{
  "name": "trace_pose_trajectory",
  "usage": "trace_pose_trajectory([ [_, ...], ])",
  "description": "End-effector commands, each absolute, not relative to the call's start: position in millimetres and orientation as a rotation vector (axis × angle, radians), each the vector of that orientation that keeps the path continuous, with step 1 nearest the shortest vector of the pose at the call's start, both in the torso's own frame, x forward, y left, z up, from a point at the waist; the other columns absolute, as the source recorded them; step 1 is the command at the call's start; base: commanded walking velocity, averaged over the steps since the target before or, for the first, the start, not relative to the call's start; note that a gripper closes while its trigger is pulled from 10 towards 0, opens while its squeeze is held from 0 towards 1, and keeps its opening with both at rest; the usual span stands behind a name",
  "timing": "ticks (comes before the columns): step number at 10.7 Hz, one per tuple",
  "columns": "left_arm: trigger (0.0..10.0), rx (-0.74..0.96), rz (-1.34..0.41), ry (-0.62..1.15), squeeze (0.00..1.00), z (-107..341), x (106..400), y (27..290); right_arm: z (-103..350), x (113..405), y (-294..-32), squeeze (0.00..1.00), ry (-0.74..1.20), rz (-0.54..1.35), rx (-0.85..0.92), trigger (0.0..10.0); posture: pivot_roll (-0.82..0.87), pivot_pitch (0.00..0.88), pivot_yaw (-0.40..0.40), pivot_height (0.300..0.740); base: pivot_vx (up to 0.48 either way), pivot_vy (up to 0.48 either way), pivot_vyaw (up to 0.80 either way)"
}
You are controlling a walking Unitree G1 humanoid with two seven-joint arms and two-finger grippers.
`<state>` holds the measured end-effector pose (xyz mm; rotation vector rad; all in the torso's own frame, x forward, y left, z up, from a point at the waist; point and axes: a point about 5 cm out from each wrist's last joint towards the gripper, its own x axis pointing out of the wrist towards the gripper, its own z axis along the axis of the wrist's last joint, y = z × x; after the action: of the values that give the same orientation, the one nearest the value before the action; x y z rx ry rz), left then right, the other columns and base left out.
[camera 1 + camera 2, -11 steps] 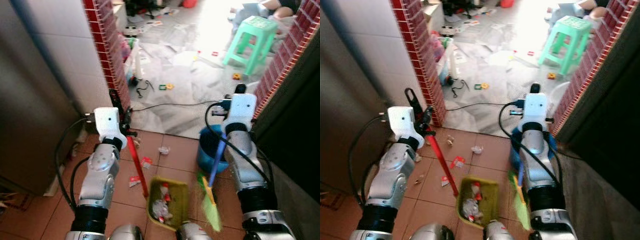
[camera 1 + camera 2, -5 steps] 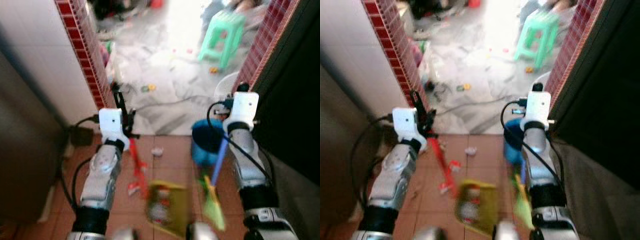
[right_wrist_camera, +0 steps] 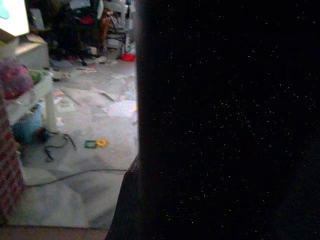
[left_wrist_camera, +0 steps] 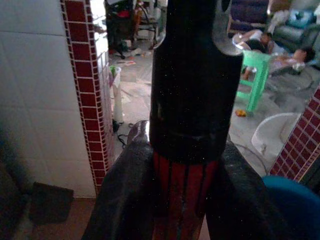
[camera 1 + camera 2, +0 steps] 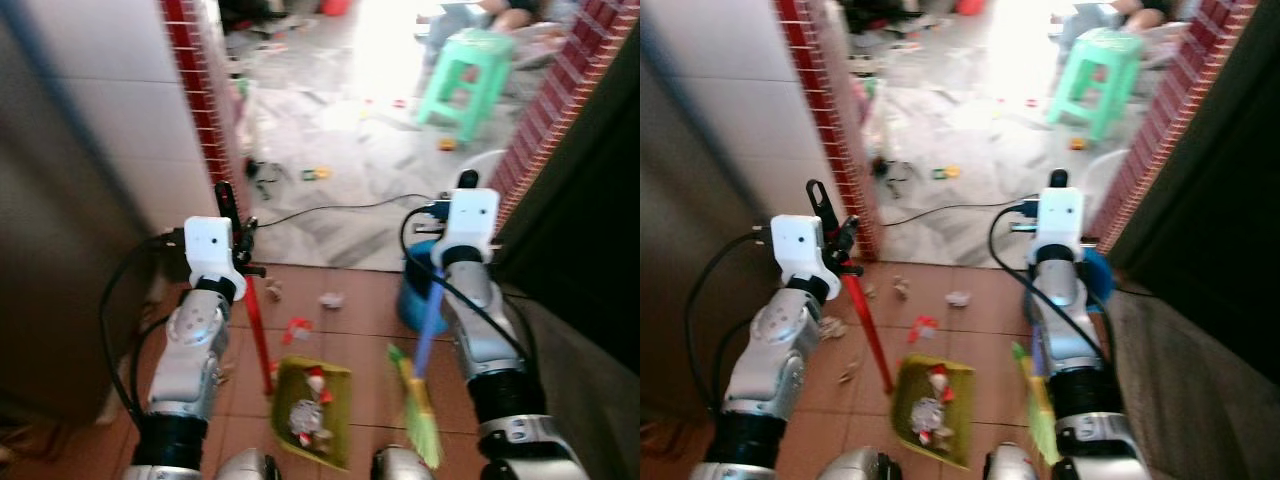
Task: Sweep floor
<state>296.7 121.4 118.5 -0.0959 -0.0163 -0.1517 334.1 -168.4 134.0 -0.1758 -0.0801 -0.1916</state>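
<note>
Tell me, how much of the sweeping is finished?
Partly done: the green dustpan already holds scraps. In hand: the left hand grips its red handle; the right hand carries the broom. Left: wrappers and crumpled paper on the tiles, plus toys beyond the doorway.

Dustpan (image 5: 312,410): matt yellow-green plastic, holds crumpled paper scraps. Dustpan handle (image 5: 258,325): glossy red, ribbed, black matt cap. Broom (image 5: 420,395): smooth blue shaft, green plastic bristles. Floor (image 5: 340,330): matt terracotta tile near; beyond, polished grey marble. Stool (image 5: 465,75): smooth green plastic. Arms (image 5: 195,350): brushed silver metal.
</note>
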Motion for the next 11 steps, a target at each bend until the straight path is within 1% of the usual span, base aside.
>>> trace_pose_trajectory([
  [1, 10.0, -0.153, -0.165, -0.094, 0.00, 138.6, 297.4, 116.0, 127.6, 332.9, -179.5, 0.00, -0.039, -0.238, -0.214, 10.0, -0.07, 0.014, 0.025, 0.740, 0.000, 0.000, 0.00],
  [2, 10.0, -0.167, -0.158, -0.131, 0.00, 150.5, 298.0, 115.7, 122.8, 334.1, -185.3, 0.00, -0.003, -0.261, -0.217, 10.0, -0.06, 0.030, 0.019, 0.740, 0.000, 0.000, 0.00],
  [3, 10.0, -0.171, -0.153, -0.145, 0.00, 156.0, 298.7, 116.8, 122.9, 335.7, -185.8, 0.00, 0.001, -0.263, -0.209, 10.0, -0.05, 0.035, 0.019, 0.740, 0.000, 0.000, -0.79],
  [5, 10.0, -0.154, -0.138, -0.162, 0.00, 165.9, 300.9, 122.9, 129.1, 339.4, -188.2, 0.00, -0.010, -0.270, -0.222, 10.0, -0.05, 0.085, 0.025, 0.740, 0.000, 0.000, -0.80],
  [6, 10.0, -0.149, -0.137, -0.169, 0.00, 169.3, 298.5, 123.8, 130.0, 336.6, -191.6, 0.00, -0.012, -0.284, -0.237, 10.0, -0.05, 0.094, 0.027, 0.740, 0.000, 0.000, -0.80],
  [8, 10.0, -0.160, -0.141, -0.141, 0.00, 160.5, 295.1, 120.2, 123.2, 332.2, -193.8, 0.00, 0.006, -0.283, -0.246, 10.0, -0.06, 0.072, 0.025, 0.740, 0.000, 0.000, -0.79],
  [10, 10.0, -0.173, -0.158, -0.127, 0.00, 157.2, 295.6, 117.0, 119.4, 329.0, -189.7, 0.00, 0.012, -0.272, -0.243, 10.0, -0.06, 0.054, 0.029, 0.740, 0.000, -0.358, 0.00],
  [11, 10.0, -0.166, -0.140, -0.118, 0.00, 155.7, 297.0, 120.4, 117.9, 328.0, -188.6, 0.00, 0.015, -0.269, -0.246, 10.0, -0.06, 0.046, 0.030, 0.740, 0.000, -0.390, 0.00],
])
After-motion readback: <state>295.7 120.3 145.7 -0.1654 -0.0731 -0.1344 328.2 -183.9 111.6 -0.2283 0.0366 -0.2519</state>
